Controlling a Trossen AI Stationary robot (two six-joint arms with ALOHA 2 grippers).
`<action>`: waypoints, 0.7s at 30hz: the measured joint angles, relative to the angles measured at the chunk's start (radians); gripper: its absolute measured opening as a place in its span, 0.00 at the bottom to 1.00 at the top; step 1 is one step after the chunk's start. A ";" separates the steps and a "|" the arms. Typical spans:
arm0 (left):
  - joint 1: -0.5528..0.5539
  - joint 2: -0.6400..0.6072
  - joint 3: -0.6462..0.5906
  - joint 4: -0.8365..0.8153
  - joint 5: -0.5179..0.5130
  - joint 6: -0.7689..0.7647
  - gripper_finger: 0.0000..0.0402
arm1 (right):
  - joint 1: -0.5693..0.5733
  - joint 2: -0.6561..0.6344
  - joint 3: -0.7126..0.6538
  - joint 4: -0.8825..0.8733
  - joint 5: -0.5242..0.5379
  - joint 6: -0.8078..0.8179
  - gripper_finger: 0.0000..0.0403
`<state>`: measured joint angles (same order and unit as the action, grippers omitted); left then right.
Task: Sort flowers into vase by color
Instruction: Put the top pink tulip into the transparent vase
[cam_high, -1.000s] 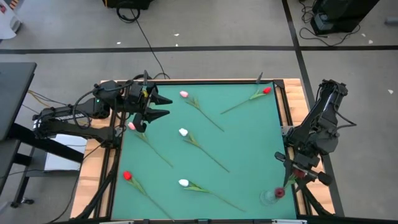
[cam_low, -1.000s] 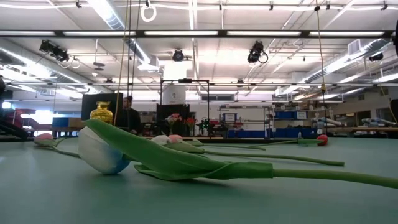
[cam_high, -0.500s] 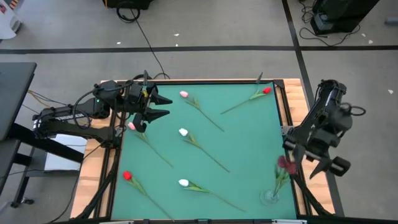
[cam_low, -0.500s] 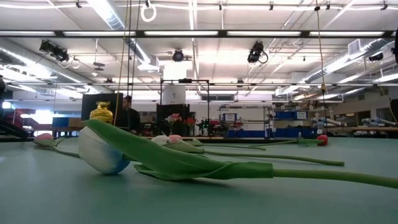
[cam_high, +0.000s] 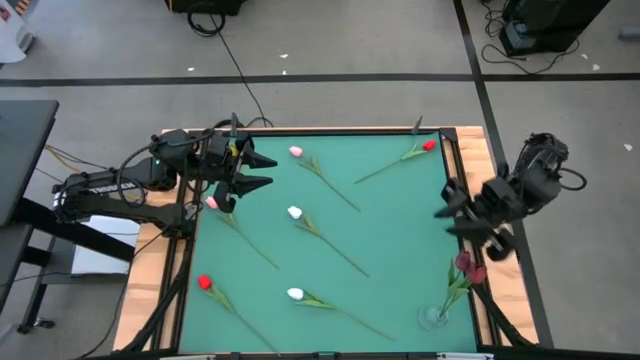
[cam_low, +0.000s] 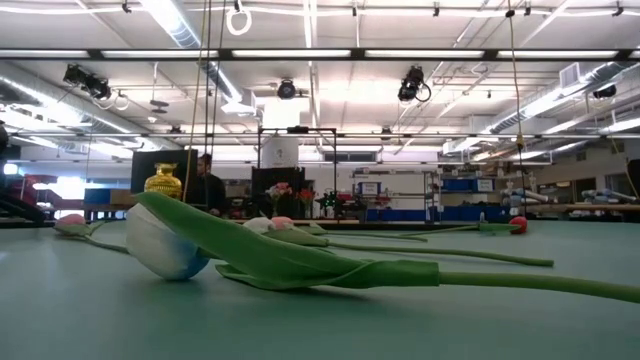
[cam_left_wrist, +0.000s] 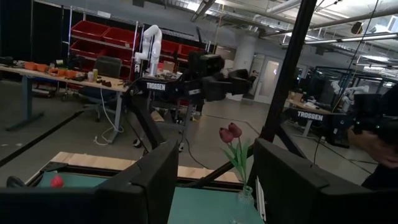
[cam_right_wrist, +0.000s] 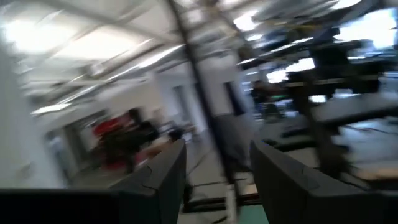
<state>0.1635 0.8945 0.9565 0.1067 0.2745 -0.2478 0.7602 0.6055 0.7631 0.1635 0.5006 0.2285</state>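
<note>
High view shows the flowers scattered over the green table (cam_high: 400, 230): two dark maroon tulips (cam_high: 466, 268) stand in a clear glass vase (cam_high: 433, 317) at the near right corner, a red tulip (cam_high: 429, 146) lies at the far right corner, a pink-white one (cam_high: 296, 152) at the far middle, a white one (cam_high: 295, 213) in the centre, another white one (cam_high: 295, 294) nearer the front, a red one (cam_high: 204, 283) at the near left, and a pink one (cam_high: 212, 203) just under the left gripper (cam_high: 265, 171)

Left wrist view alone gives readable writing — "TROSSEN" in white on the right arm (cam_left_wrist: 186, 87) across the table, and again on a dark bar (cam_left_wrist: 309, 115) behind; it also shows the maroon pair upright in the vase, and red bins (cam_left_wrist: 93, 32) on shelves

Left gripper hangs over the far left of the table, fingers apart and empty; right gripper (cam_high: 447, 210) hangs above the right edge, away from the vase, fingers parted with nothing between them

Low view — a white tulip head (cam_low: 165, 245) close up on the mat, a gold vase (cam_low: 164, 182) and a person (cam_low: 207, 185) in the workshop behind
</note>
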 joint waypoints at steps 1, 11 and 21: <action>0.000 0.000 0.000 0.000 0.000 0.000 0.54 | -0.021 0.005 0.000 -0.001 0.037 0.030 0.46; 0.000 0.000 0.000 0.000 0.000 0.000 0.54 | -0.253 0.103 0.000 -0.167 0.257 0.309 0.46; 0.000 0.000 0.000 0.000 0.000 0.000 0.54 | -0.600 0.383 -0.001 -0.090 0.024 0.435 0.46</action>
<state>0.1631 0.8947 0.9565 0.1070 0.2745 -0.2481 0.1606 0.9881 0.7620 0.0738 0.5242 0.6633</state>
